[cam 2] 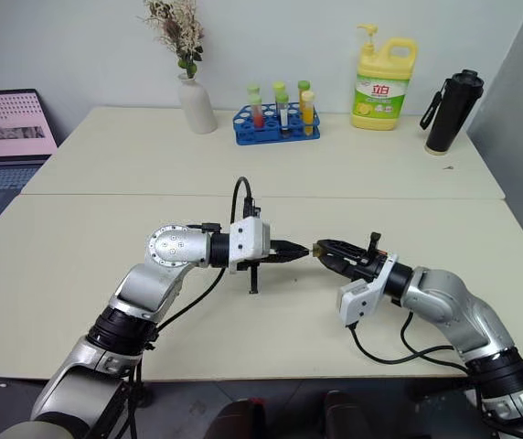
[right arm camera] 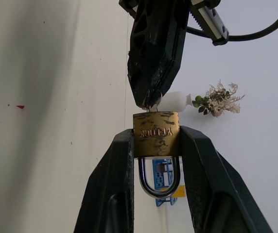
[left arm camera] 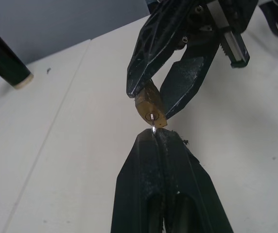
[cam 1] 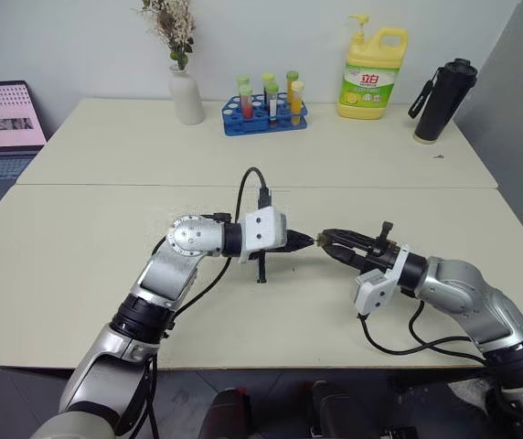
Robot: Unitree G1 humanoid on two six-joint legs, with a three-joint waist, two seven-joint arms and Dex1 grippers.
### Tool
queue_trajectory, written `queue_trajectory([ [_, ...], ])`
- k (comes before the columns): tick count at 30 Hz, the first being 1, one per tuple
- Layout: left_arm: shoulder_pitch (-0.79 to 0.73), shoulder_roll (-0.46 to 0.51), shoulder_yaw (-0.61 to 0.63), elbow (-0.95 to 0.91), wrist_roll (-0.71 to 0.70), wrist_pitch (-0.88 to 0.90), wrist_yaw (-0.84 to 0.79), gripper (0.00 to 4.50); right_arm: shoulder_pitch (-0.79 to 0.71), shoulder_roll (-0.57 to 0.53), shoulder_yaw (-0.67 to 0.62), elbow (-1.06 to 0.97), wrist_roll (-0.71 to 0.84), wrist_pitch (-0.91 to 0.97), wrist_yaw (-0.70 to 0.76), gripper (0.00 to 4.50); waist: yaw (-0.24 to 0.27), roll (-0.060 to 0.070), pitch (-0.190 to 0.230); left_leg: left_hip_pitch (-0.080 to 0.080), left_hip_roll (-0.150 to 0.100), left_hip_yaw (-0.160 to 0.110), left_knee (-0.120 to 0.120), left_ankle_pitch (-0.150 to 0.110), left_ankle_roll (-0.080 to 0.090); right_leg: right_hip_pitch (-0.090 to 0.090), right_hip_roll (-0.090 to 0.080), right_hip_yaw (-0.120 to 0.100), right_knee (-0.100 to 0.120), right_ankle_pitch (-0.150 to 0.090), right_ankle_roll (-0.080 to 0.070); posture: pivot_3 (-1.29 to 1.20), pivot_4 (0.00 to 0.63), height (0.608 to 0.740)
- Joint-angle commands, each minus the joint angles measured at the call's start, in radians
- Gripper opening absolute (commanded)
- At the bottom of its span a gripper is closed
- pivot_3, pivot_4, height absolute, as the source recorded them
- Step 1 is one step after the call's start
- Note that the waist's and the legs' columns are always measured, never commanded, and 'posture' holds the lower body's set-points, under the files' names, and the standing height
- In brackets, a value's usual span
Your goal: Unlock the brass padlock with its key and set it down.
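While the right hand (right arm camera: 156,145) pinches the brass padlock (right arm camera: 156,134), the left hand (left arm camera: 153,138), pressed together, grips the key (left arm camera: 152,121).

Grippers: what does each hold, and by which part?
Right gripper clamps the padlock by its body's sides. Left gripper, shut, pinches the key at its outer end, tip in the keyhole.

Looks like a lab or office: pale worktables (cam 1: 106,265), a test-tube rack (cam 1: 263,117) at the back, a laptop (cam 1: 1,137) far left of it.
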Motion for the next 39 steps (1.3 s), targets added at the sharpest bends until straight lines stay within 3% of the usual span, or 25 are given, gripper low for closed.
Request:
queue_trajectory([
  [1,-0.014,-0.011,-0.032,0.025,0.047,-0.167,-0.004,0.0,-0.007,0.008,-0.008,-0.052,0.028,-0.001,-0.005,0.94,0.0,0.0,0.0,0.0,0.0,0.0,0.0,0.0,0.0,0.0,0.0,0.0,0.0,0.0,0.0,0.0,0.15,0.74],
  [8,-0.03,-0.02,-0.023,0.084,0.056,-0.246,-0.005,0.0,-0.006,0.013,-0.011,-0.053,0.028,0.003,-0.007,0.94,0.0,0.0,0.0,0.0,0.0,0.0,0.0,0.0,0.0,0.0,0.0,0.0,0.0,0.0,0.0,0.0,0.15,0.74],
  [15,-0.021,-0.042,0.008,0.019,-0.07,-0.005,-0.038,0.0,-0.007,0.015,-0.01,-0.054,0.029,0.006,-0.006,0.94,0.0,0.0,0.0,0.0,0.0,0.0,0.0,0.0,0.0,0.0,0.0,0.0,0.0,0.0,0.001,0.0,0.15,0.74],
  [18,-0.024,-0.039,0.023,-0.033,-0.14,0.161,-0.056,0.61,-0.006,0.013,-0.012,-0.054,0.031,0.007,-0.006,0.94,0.0,0.0,0.0,0.0,0.0,-0.001,0.0,0.0,0.0,0.0,0.0,-0.001,0.0,0.0,0.001,0.0,0.15,0.74],
  [23,-0.01,-0.005,0.089,-0.135,-0.308,0.546,-0.034,2.2,-0.002,0.005,-0.018,-0.049,0.038,0.008,-0.003,0.94,-0.002,0.0,0.0,-0.001,0.0,-0.002,0.002,0.0,0.0,0.0,0.001,-0.001,0.001,-0.001,0.002,0.0,0.15,0.74],
  [29,-0.005,-0.013,0.156,-0.21,-0.438,0.779,0.04,4.1,-0.005,0.003,-0.016,-0.044,0.042,0.005,-0.003,0.94,-0.001,0.0,0.0,-0.001,0.001,-0.003,0.005,0.0,0.0,0.0,0.001,-0.002,0.001,-0.001,0.002,0.0,0.15,0.74],
  [39,-0.046,-0.057,0.142,-0.182,-0.444,0.87,0.111,4.12,-0.027,0.009,-0.005,-0.035,0.046,-0.02,-0.004,0.94,0.0,0.0,0.0,-0.002,0.0,-0.003,0.011,0.0,0.0,0.002,0.0,-0.001,0.002,0.0,0.005,0.0,0.15,0.74],
])
